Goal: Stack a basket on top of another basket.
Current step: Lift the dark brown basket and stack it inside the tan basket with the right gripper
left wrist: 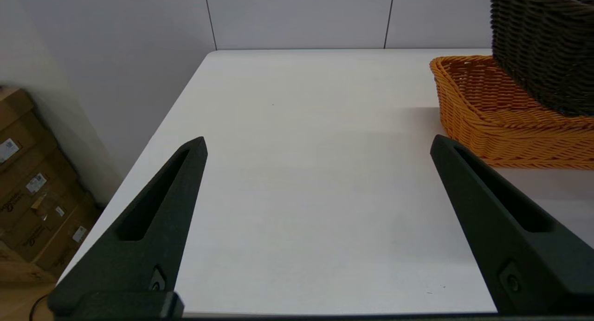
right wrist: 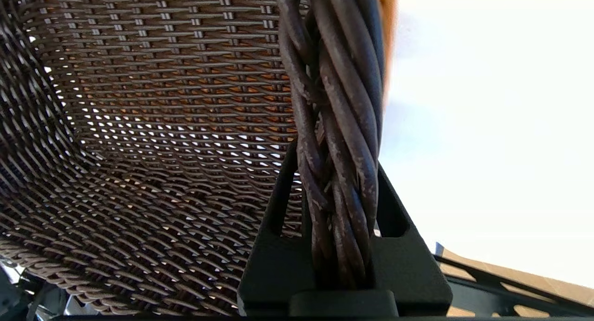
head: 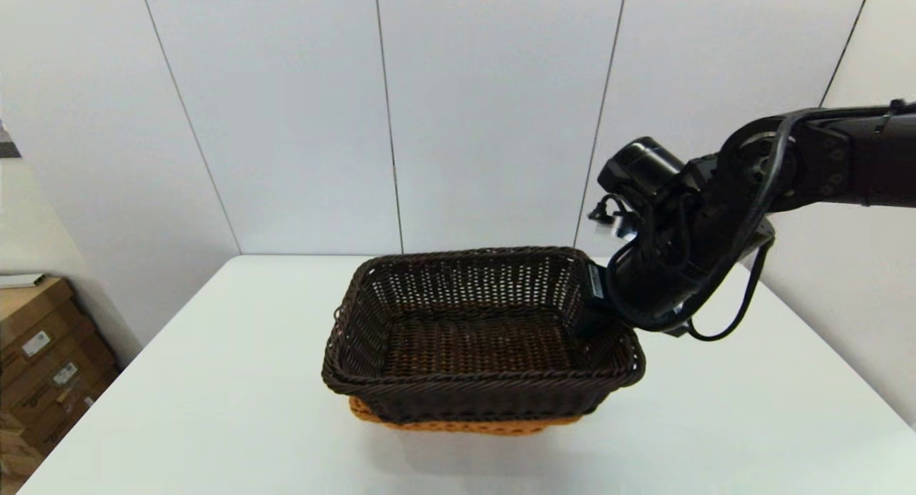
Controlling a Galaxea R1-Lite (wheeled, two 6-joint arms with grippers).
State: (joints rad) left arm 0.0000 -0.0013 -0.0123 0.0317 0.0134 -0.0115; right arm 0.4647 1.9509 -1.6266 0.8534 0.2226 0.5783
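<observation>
Most of the orange-tan basket [head: 458, 426] is hidden in the head view: only a thin strip of it is seen beneath the front edge of the dark brown basket [head: 479, 337], at about 6 o'clock from the dark basket's centre. The dark basket is held above it near the middle of the table [head: 179, 409], and whether the two are touching cannot be made out from this view. The right tool [head: 590, 316] is largely covered by its own arm and cabling, at about 3 o'clock from the dark basket, on its right side wall.

The grip is made plain only in the right wrist view: the right tool [right wrist: 341, 182] is clenched on the braided rim [right wrist: 338, 126] of the dark basket, with one finger on each side of the braid. Orange is glimpsed through the open weave there.

In the left wrist view, the orange-tan basket [left wrist: 487, 117] is shown cut off at the picture's edge, with the dark basket [left wrist: 543, 47] over its interior, its underside at about the height of the orange rim. The left tool [left wrist: 318, 144] is seen released, its fingers spread wide over bare table, apart from both baskets. Cardboard boxes [head: 43, 366] are seen beside the table on the left.
</observation>
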